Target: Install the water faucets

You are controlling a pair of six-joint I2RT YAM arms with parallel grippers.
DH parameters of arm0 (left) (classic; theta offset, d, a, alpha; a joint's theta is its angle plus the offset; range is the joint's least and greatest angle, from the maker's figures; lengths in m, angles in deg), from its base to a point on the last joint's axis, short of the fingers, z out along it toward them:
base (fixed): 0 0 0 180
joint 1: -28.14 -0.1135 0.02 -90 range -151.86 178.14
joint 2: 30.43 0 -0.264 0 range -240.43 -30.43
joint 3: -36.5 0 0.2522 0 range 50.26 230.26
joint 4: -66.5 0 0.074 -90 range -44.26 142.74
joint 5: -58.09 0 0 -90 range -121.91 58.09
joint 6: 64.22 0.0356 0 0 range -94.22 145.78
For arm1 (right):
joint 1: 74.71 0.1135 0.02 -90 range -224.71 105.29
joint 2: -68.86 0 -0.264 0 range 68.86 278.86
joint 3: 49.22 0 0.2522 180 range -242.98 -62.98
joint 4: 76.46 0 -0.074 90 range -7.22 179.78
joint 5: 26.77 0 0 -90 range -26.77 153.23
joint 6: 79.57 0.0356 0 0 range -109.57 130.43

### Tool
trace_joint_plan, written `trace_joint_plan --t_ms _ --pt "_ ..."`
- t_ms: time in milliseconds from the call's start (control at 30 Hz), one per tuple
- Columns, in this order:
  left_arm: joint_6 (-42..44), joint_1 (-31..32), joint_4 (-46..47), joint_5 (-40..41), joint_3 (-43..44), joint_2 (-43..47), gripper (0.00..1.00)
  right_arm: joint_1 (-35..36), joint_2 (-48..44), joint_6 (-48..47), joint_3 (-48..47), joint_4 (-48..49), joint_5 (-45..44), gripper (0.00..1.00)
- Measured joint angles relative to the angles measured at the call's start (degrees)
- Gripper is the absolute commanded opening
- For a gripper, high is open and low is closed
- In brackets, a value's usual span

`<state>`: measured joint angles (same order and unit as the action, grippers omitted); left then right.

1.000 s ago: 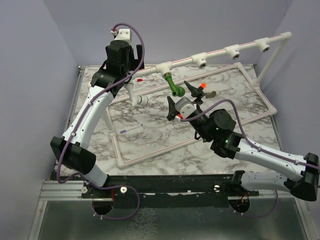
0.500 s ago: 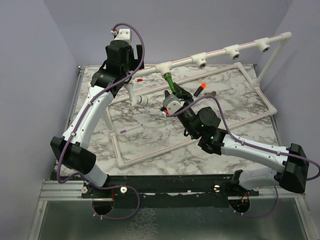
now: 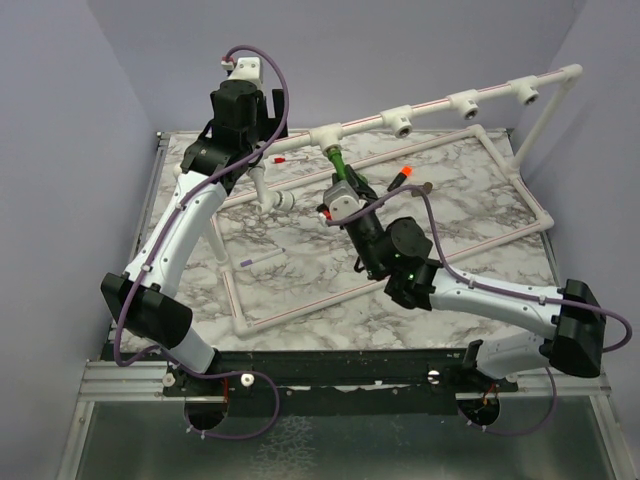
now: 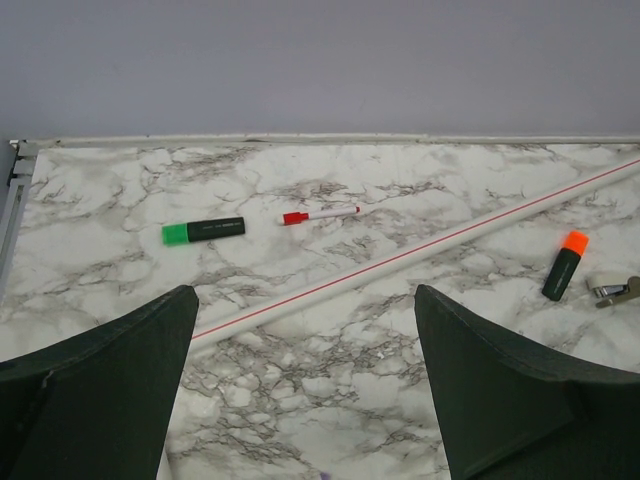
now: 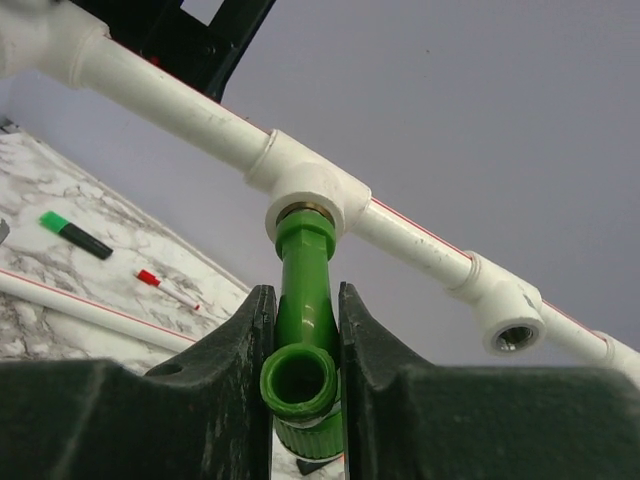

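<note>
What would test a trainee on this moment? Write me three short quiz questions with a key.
1. Multiple choice: the right gripper is shut on: A) orange marker, B) green faucet, C) red pen.
2. True or false: the left gripper holds a faucet.
3. Fill in: the faucet's top end meets a white ___.
Key: 1 B; 2 false, it is open and empty; 3 tee socket.
</note>
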<state>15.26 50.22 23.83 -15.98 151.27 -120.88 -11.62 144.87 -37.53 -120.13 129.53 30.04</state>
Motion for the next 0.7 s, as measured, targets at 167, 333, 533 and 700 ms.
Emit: trace_joint_plan --t_ms 167,333,533,700 --pt "-0.02 -0.11 -0.15 0.00 0.13 0.00 0.90 2.71 4.20 -0.44 -1.73 6.32 -6.82 0.00" --pt "-0.15 -0.33 -0.17 -0.02 0.13 0.00 0.90 4.22 6.34 5.09 -4.17 7.28 -11.13 0.00" --pt "-0.37 -0.31 -0.17 -0.15 0.15 -0.09 0.91 4.24 6.34 15.06 -5.64 5.84 -14.58 0.00" --pt "-0.52 -0.28 -0.17 -0.15 0.15 -0.09 0.90 4.24 6.34 21.46 -6.99 3.08 -16.65 0.01"
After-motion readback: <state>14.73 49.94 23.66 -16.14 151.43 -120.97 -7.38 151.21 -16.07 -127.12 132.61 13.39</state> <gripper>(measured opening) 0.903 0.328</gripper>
